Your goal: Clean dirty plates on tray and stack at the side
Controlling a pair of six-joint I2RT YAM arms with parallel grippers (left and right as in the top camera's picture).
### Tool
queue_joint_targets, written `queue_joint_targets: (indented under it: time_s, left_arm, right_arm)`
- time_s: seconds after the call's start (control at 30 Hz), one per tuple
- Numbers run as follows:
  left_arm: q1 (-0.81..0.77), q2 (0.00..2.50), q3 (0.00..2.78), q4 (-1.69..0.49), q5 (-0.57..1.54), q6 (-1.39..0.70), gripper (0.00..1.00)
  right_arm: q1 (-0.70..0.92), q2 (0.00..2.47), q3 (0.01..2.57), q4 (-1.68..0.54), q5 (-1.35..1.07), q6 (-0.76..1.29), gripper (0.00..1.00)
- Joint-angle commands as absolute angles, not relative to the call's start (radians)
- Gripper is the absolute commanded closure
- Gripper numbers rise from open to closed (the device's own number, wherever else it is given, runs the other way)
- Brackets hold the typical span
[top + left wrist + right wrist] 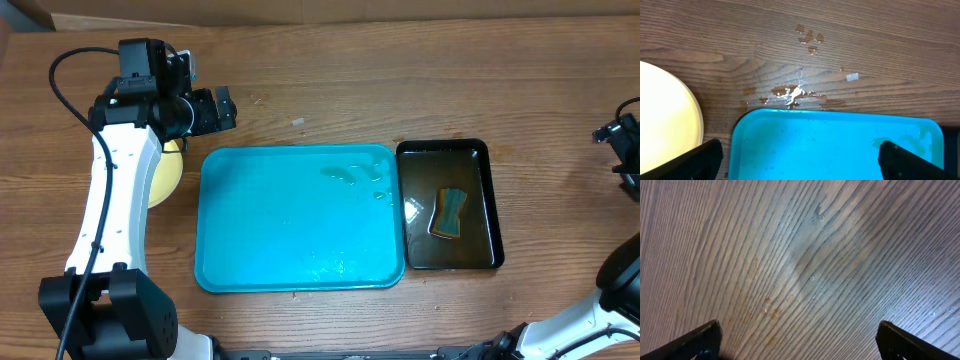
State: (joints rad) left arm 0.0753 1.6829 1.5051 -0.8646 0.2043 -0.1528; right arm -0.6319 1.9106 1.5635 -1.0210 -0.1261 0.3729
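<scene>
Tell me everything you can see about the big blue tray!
The tray is a large turquoise rectangle that looks like smooth plastic, with rounded corners and a raised rim. It lies flat on the wooden table, long side running left to right. No plates sit on it; only small puddles glisten near its far right corner. A black tray sits close beside its right side, and a pale yellow plate lies just off its left side.
</scene>
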Motion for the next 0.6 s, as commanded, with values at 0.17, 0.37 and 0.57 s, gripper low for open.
queue_joint_targets:
  time_s: [0.17, 0.37, 0.57]
  left_arm:
    - [0.072, 1.686, 1.515, -0.863, 0.199, -0.146, 0.00]
    - [0.072, 1.686, 1.515, -0.863, 0.199, -0.146, 0.00]
    - [0.072, 1.686, 1.515, -0.863, 0.199, -0.146, 0.00]
  right_arm:
    - [-0.580, 1.873, 1.572, -1.018, -0.125, 0.378, 0.00]
    - [-0.448, 1.740, 1.572, -1.018, -0.125, 0.378, 0.00]
    - [-0.201, 1.564, 1.572, -1.018, -0.125, 0.378, 0.00]
